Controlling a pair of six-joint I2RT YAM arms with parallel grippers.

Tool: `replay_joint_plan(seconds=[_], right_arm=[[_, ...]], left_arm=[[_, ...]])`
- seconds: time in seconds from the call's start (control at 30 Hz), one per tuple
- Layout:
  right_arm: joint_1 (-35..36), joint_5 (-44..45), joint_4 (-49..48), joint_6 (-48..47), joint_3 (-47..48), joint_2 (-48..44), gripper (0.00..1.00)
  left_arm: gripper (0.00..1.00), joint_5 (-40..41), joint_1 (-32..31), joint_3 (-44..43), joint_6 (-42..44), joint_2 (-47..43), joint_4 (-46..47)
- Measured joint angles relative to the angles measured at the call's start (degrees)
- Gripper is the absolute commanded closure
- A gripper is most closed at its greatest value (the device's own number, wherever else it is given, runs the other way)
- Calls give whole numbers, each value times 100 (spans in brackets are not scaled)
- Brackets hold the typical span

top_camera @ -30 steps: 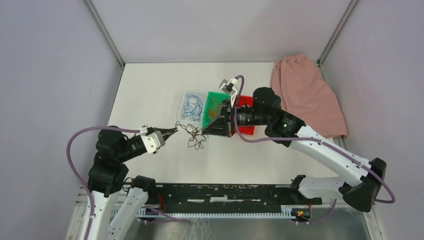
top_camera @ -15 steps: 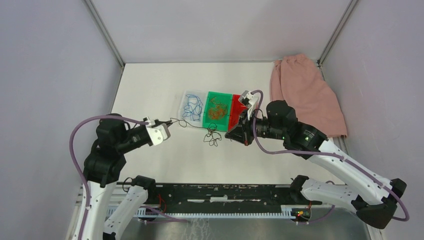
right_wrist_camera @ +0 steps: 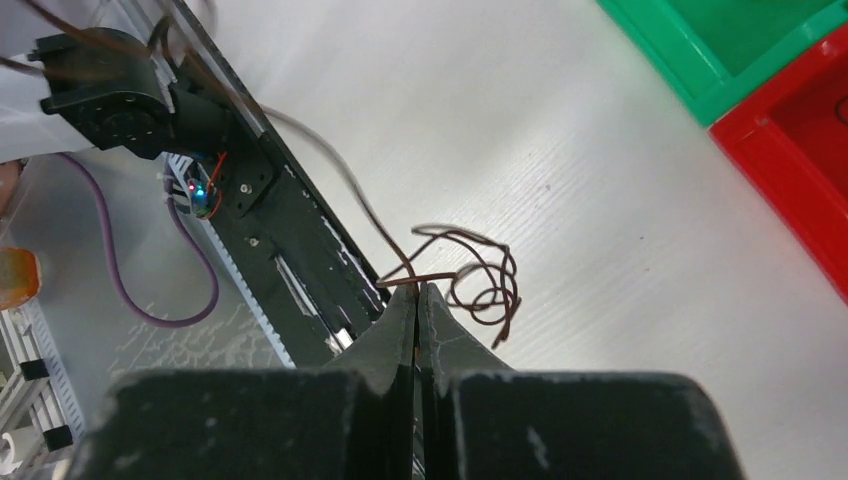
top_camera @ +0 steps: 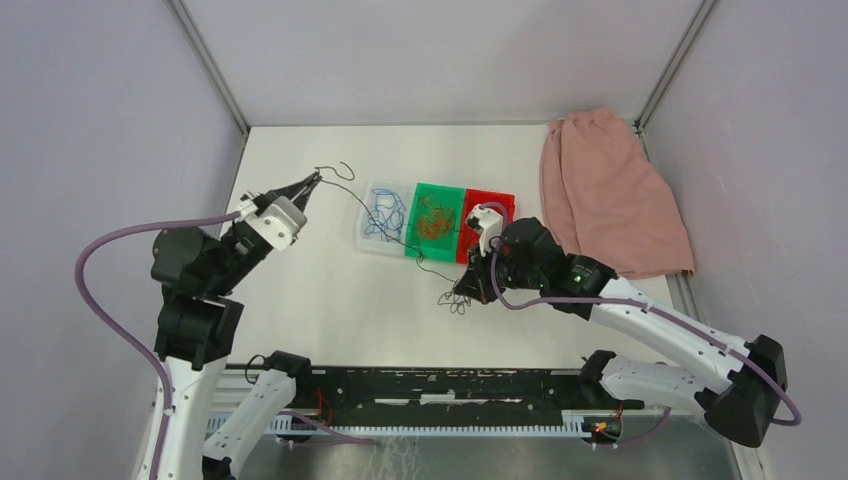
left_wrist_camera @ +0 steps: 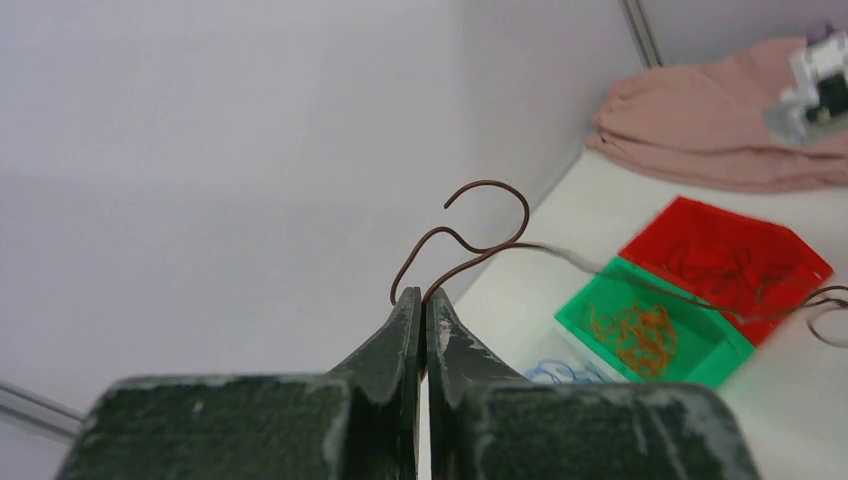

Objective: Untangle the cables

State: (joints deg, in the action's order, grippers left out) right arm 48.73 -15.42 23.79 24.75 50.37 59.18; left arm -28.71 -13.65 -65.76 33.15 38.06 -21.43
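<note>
Cables (right_wrist_camera: 485, 290) of dark brown wire are strung between your two arms, and the stretch between them has just grown much longer. On your left, the left gripper (top_camera: 312, 180) has swung up and away toward the far left of the table (top_camera: 300, 290). A second ago it sat low beside the knot. Its jaws are pressed together on one hooked cable end (left_wrist_camera: 488, 183). From there the strand runs rightward over the clear bin (top_camera: 364, 236) of blue cables (top_camera: 384, 211). It then passes the green bin (top_camera: 440, 188) of orange cables (top_camera: 434, 220) and drops to the small tangle hanging in the air at the right gripper. The right gripper (right_wrist_camera: 416, 290) has drawn back toward the near edge, and its jaws are pinched shut on a strand at that tangle. The red bin (top_camera: 506, 197) lies just beyond it. By my judgement, the widening span means one cable is sliding out of the knot. Keep your pull gentle so that the remaining loops do not cinch tight.
</note>
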Motion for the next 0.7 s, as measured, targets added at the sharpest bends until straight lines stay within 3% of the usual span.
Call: replay_joint_plan(seconds=[0.1,0.17,0.3,0.43,0.7], right_arm=[[2,-2,-127,90,-140,251,90],[20,-2,-186,120,-212,437,67],[59,-46,-267,221,-247,673,51],[68,-151,-350,260,13,713,28],[68,-420,-1137,330,1224,918,19]], left_arm=[[97,195,0,-170,-328,57,697],[97,323,0,-243,-505,81,1119],[97,236,0,-492,-780,181,1445],[97,-151,0,-577,-997,199,1578],[97,-695,0,-614,-1119,190,1399]])
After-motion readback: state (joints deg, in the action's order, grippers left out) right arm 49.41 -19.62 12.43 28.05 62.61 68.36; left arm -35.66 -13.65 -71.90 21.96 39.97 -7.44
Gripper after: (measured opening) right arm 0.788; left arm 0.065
